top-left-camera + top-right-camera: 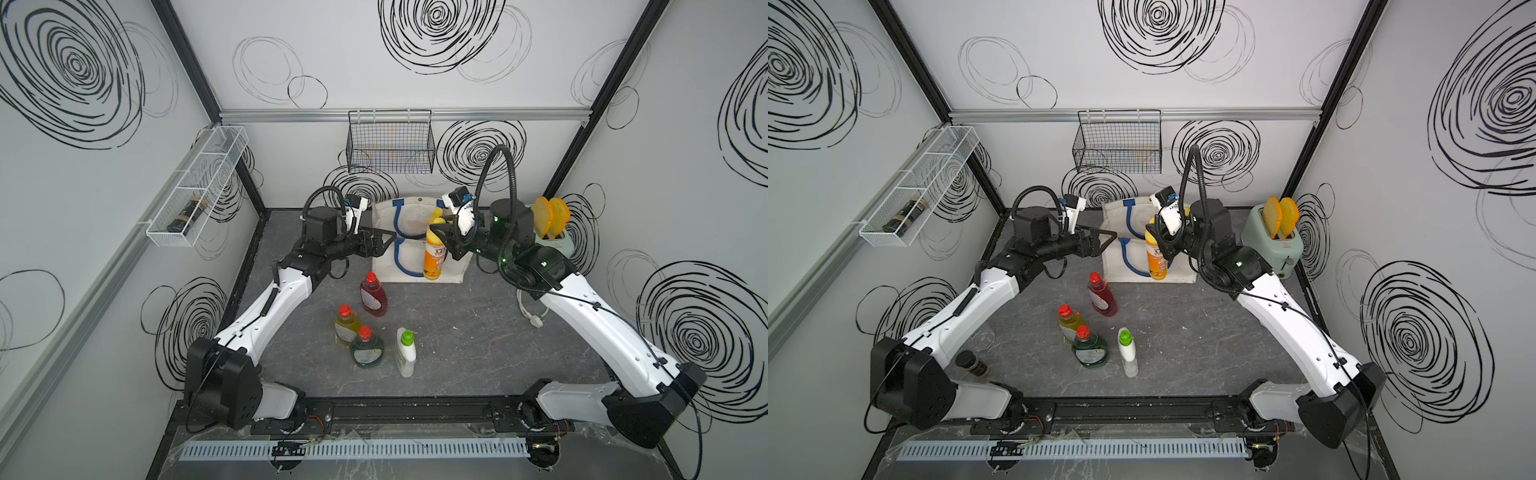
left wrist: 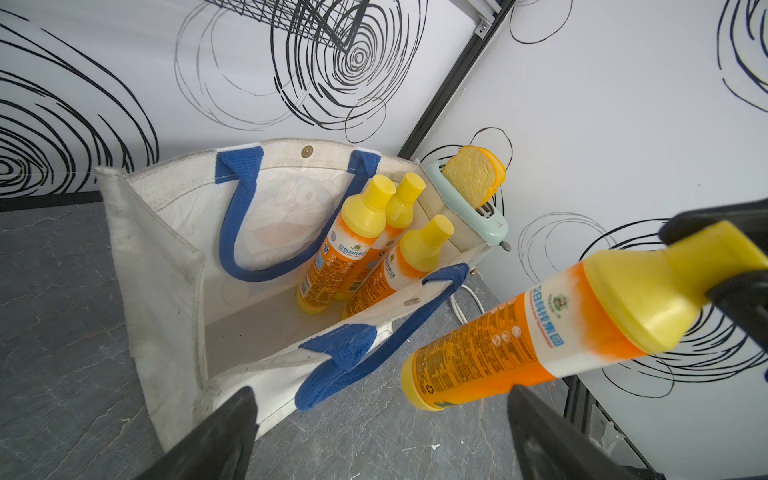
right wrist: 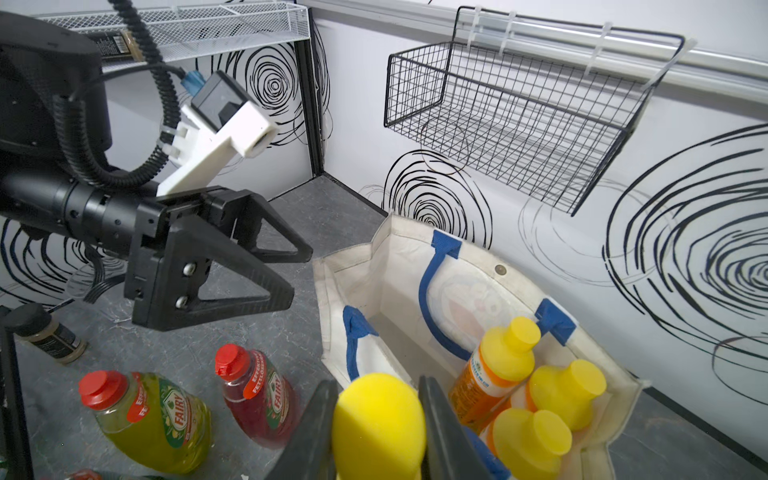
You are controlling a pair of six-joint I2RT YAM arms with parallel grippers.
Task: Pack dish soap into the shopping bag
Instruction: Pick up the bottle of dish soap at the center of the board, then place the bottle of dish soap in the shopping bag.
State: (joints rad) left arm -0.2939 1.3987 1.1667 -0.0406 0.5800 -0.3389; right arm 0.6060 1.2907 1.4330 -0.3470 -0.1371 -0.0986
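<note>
Grey marbled tabletop (image 1: 457,332) lies between white walls (image 1: 374,75) scrawled with black swirls. From the front corner the right arm (image 1: 582,299) slopes up and inward, its wrist bent toward the bag (image 1: 455,272) at the back. The right gripper (image 1: 439,229) is clamped on the yellow cap (image 2: 648,291) of an orange bottle (image 2: 519,345), which hangs tilted outside the bag, just beside its near wall. The left arm (image 1: 270,299) reaches in from the other corner. The left gripper (image 3: 302,276) hovers at the bag's left end, jaws spread wide and empty. The held bottle is tall and slim, orange with a white label band and blue lettering. Three more orange bottles (image 2: 353,257) lean together inside the bag's right end. The red bottle (image 1: 372,296), yellow bottle (image 1: 347,326), green bottle (image 1: 366,349) and white bottle (image 1: 405,353) stand clustered on the tabletop in front of the bag, the red one nearest it.
</note>
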